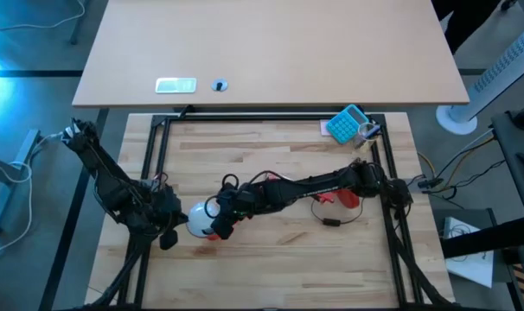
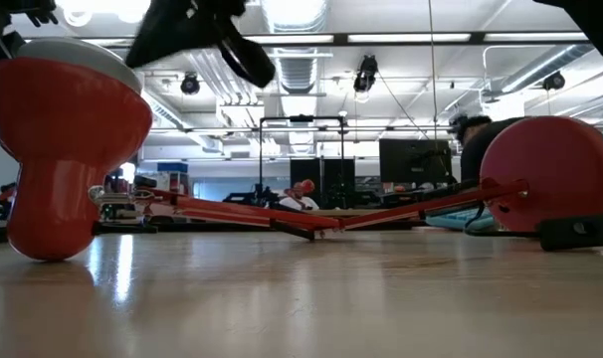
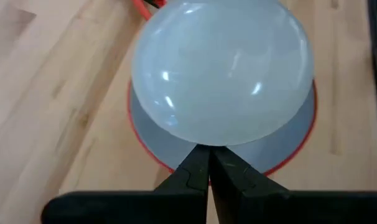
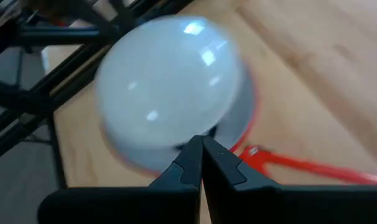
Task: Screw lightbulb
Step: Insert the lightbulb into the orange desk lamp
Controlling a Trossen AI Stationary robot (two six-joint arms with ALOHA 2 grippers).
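The lightbulb (image 1: 198,218) sits in the red lamp shade (image 3: 294,149) left of the table's (image 1: 279,259) middle. Left claw (image 3: 208,163) and right claw (image 4: 201,149) both closed, empty, flanking the lightbulb.

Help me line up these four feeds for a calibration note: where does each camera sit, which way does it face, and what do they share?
High view: overhead, straight down on the wooden table; both arms show, meeting at the lightbulb.
Low view: table-top height, level across into the room; red lamp shade up close, an arm's dark part above.
Left wrist view: on the left arm, facing the lightbulb; left gripper shut.
Right wrist view: on the right arm, facing the lightbulb; right gripper shut.
Shared: both wrist views see the bulb seated in the shade.
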